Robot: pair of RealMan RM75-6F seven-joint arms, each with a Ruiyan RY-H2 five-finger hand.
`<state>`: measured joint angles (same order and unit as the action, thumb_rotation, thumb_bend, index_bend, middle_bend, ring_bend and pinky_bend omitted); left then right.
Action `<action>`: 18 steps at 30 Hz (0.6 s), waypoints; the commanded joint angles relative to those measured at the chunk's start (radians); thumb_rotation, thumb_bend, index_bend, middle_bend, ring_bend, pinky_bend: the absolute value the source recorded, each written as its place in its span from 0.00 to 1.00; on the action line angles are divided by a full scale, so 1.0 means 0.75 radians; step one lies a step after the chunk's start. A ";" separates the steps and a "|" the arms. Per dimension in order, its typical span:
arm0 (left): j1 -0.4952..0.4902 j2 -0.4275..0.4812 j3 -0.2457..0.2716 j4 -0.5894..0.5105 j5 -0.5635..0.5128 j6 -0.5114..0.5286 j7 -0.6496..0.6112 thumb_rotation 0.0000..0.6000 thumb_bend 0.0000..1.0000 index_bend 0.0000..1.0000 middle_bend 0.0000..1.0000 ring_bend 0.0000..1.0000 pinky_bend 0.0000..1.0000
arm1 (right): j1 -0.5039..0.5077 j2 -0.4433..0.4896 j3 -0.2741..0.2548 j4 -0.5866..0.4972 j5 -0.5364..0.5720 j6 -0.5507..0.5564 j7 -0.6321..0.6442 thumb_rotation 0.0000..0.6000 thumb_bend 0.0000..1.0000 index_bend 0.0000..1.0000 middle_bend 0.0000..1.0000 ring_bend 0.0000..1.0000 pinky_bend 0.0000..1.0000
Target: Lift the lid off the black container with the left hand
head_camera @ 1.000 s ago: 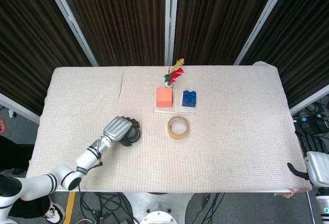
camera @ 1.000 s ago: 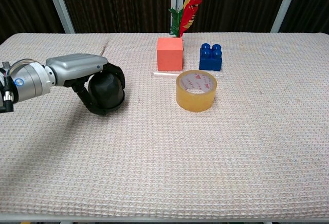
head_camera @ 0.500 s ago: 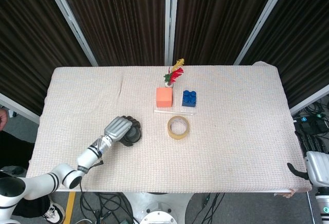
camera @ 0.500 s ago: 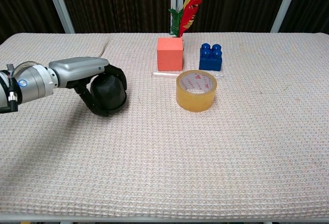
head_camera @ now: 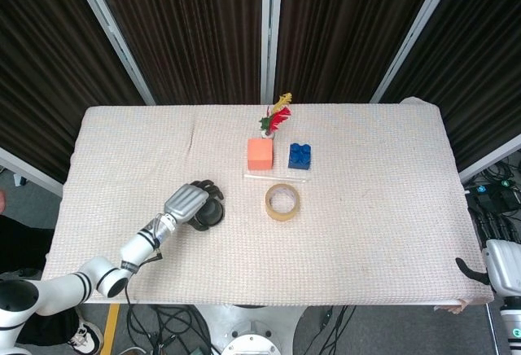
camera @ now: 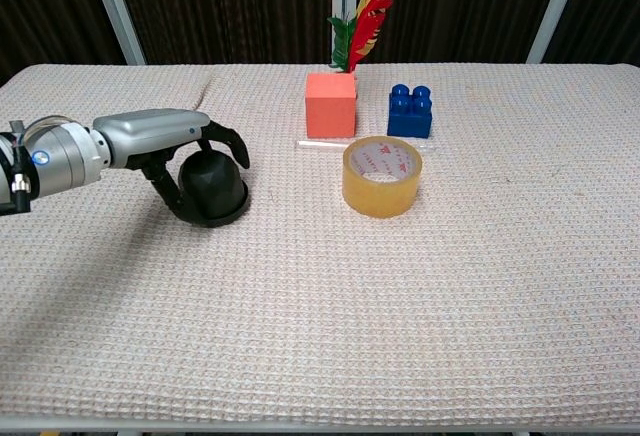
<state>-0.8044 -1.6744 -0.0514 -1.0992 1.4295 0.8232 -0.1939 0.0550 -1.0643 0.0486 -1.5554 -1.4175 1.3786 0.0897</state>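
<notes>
Loosely, left hand [camera: 185, 151] arches over rounded matte black container [camera: 212, 188].

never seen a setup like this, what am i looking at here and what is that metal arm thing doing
This is a two-armed robot at a table, each arm ending in a mechanical hand with fingers. Both pictures show the same moment: the head view looks down from above, and the chest view looks across the table from lower down.

The left hand is draped over a black container, with its dark fingers curved around the top. The container sits on the cloth-covered table; whether the hand truly grips the lid is hard to tell. Of the right hand, the silver back and dark fingers show at the table's right edge in the head view.

Also on the table: a roll of tape, an orange block, a blue toy brick, some colourful feathers and a thin white stick.
</notes>
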 commanded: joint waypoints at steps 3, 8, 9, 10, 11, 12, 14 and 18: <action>0.002 0.030 0.000 -0.036 0.003 -0.001 -0.001 1.00 0.04 0.28 0.21 0.12 0.22 | -0.001 0.002 0.000 -0.002 -0.001 0.001 -0.002 1.00 0.13 0.00 0.00 0.00 0.00; -0.002 0.062 -0.004 -0.062 -0.010 -0.020 0.007 1.00 0.04 0.29 0.21 0.12 0.24 | -0.001 0.002 -0.001 -0.004 0.000 0.001 -0.003 1.00 0.13 0.00 0.00 0.00 0.00; -0.003 0.070 -0.007 -0.070 -0.014 -0.026 0.008 1.00 0.04 0.29 0.21 0.12 0.25 | 0.000 0.001 -0.001 -0.004 0.002 -0.002 -0.004 1.00 0.13 0.00 0.00 0.00 0.00; -0.005 0.075 -0.008 -0.076 -0.016 -0.030 0.012 1.00 0.04 0.29 0.21 0.13 0.25 | 0.000 0.001 -0.001 -0.004 0.003 -0.003 -0.005 1.00 0.13 0.00 0.00 0.00 0.00; -0.006 0.082 -0.008 -0.083 -0.019 -0.034 0.020 1.00 0.04 0.29 0.21 0.13 0.25 | 0.000 0.001 -0.001 -0.004 0.003 -0.003 -0.006 1.00 0.13 0.00 0.00 0.00 0.00; -0.007 0.087 -0.008 -0.088 -0.020 -0.036 0.028 1.00 0.04 0.30 0.21 0.13 0.26 | 0.001 0.001 0.000 -0.005 0.005 -0.004 -0.007 1.00 0.13 0.00 0.00 0.00 0.00; -0.008 0.096 -0.010 -0.098 -0.026 -0.042 0.041 1.00 0.04 0.31 0.22 0.13 0.26 | 0.000 0.001 0.001 -0.005 0.007 -0.004 -0.009 1.00 0.13 0.00 0.00 0.00 0.00; -0.008 0.105 -0.016 -0.113 -0.042 -0.045 0.069 1.00 0.05 0.32 0.25 0.15 0.27 | 0.000 0.002 0.003 -0.003 0.014 -0.006 -0.007 1.00 0.13 0.00 0.00 0.00 0.00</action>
<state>-0.8103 -1.5970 -0.0622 -1.1817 1.4003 0.7899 -0.1452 0.0546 -1.0626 0.0506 -1.5580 -1.4074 1.3743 0.0840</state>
